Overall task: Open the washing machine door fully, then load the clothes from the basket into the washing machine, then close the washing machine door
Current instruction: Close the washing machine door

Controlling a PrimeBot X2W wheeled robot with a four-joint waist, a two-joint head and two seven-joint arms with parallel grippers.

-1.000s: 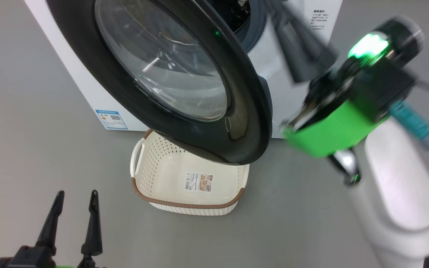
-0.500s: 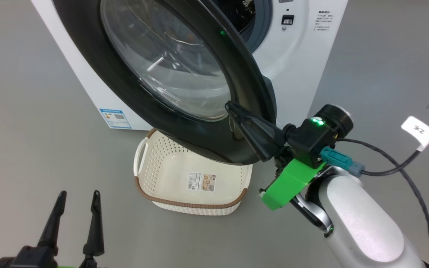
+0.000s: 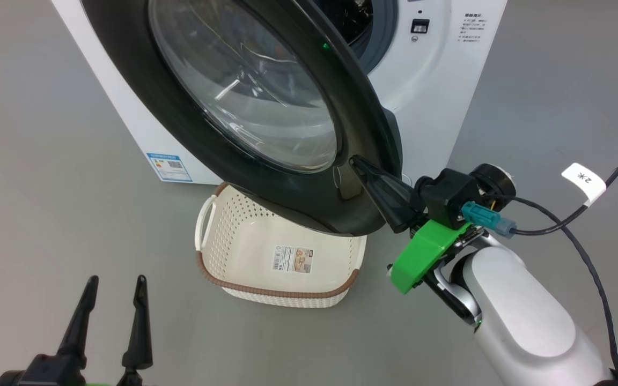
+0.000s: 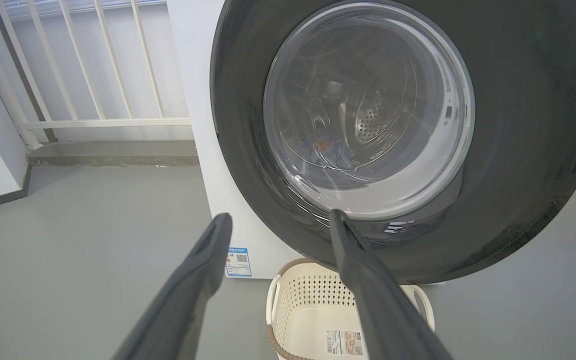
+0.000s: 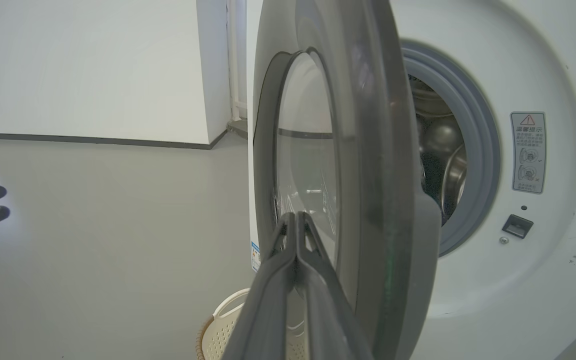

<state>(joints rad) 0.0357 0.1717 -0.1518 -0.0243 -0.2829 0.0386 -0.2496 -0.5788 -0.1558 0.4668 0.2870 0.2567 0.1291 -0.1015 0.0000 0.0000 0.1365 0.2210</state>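
Right claw is clenched, both fingers pressed flat together with nothing between them. Its tip is right at the washing machine door, on the glossy black rim just beside the glass bowl, low on the free edge. From the right wrist I see the door edge-on, standing half open, with the steel drum beyond it inside the washing machine. Left claw is released, fingers spread wide, low at my left and well apart from the door. Through the glass, in the left wrist view, a blue and orange patch, the clothes, lies in the drum. The basket stands on the floor under the door's lower rim.
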